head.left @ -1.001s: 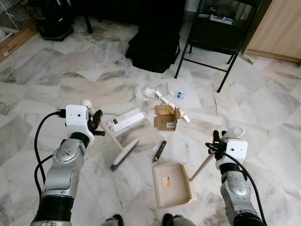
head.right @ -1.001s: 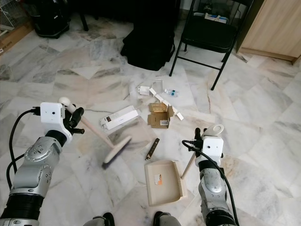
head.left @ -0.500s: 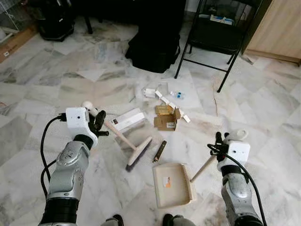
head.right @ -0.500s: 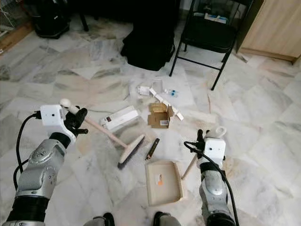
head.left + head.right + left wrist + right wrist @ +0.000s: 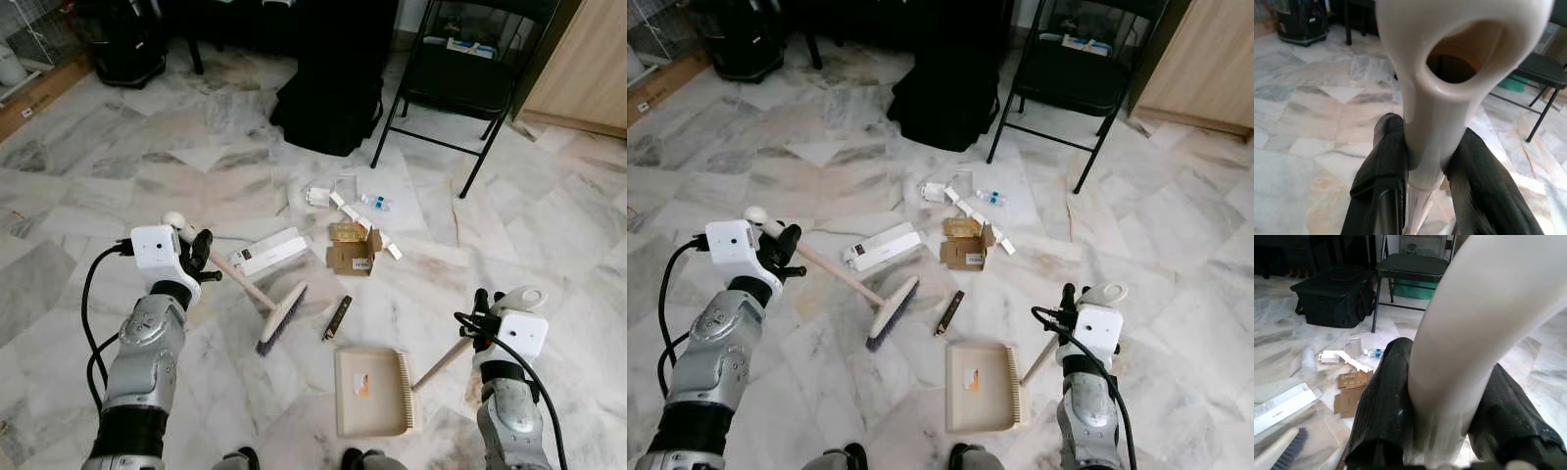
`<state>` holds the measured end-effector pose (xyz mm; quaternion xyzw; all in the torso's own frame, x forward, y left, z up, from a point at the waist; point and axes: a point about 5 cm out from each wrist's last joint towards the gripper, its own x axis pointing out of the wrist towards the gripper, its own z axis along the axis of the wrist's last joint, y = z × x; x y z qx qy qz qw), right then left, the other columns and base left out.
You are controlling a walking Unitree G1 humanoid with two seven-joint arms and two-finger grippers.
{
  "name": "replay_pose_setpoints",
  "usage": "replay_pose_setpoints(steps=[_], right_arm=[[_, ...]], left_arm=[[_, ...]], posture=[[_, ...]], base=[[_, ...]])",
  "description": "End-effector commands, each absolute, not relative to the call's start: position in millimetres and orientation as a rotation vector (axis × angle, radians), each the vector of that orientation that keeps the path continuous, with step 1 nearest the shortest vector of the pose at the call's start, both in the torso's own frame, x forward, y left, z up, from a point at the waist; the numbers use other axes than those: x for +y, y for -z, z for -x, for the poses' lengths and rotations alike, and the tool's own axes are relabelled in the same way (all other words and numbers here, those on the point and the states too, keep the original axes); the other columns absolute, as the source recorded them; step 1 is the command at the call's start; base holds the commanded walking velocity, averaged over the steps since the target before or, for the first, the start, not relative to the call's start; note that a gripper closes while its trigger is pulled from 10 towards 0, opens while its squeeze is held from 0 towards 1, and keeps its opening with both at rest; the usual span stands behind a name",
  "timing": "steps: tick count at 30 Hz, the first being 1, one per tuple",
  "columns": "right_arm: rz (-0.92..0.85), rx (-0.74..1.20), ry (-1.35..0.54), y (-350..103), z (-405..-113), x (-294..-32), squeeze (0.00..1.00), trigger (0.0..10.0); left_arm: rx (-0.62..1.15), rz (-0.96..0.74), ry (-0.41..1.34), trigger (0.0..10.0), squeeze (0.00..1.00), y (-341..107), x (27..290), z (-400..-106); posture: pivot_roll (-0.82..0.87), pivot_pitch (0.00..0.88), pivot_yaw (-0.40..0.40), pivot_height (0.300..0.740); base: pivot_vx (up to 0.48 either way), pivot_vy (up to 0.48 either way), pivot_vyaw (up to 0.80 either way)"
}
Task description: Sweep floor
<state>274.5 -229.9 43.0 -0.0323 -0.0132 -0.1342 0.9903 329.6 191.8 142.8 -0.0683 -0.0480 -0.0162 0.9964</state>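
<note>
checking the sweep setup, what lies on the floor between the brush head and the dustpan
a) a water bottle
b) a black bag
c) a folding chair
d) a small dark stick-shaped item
d: a small dark stick-shaped item lies on the marble between the brush head, held by the left pincer, and the beige dustpan, held by the right pincer.

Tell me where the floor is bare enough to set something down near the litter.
Bare marble lies left of the brush, and right of the dustpan toward the folding chair. It is crowded between the long white box, the cardboard box and the black bag.
</note>
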Motion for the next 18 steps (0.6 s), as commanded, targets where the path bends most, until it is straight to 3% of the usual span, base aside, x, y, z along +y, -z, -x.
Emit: replay_pose_setpoints(steps=[1,4,18], right_arm=[[0.069,-0.039,0.308,-48.9,-276.8,-238.9,0.00,10.0],[0.066,-0.054,0.313,-51.7,-278.5,-239.4,0.00,10.0],[0.073,-0.066,0.306,-55.2,-283.5,-236.0,0.00,10.0]], left_arm=[[-0.155,0.131,0.023,10.0,0.00,-152.4,192.5,-333.3],[-0.161,0.131,0.024,10.0,0.00,-153.2,191.6,-335.4],[-0.180,0.108,0.023,10.0,0.00,-153.4,193.4,-342.3]], posture=[[-0.08,0.088,-0.006,0.740],[-0.08,0.077,-0.004,0.740],[-0.08,0.039,0.007,0.740]], base=[[0.000,-0.480,-0.75],[0.000,-0.480,-0.76],[0.000,-0.442,0.00]])
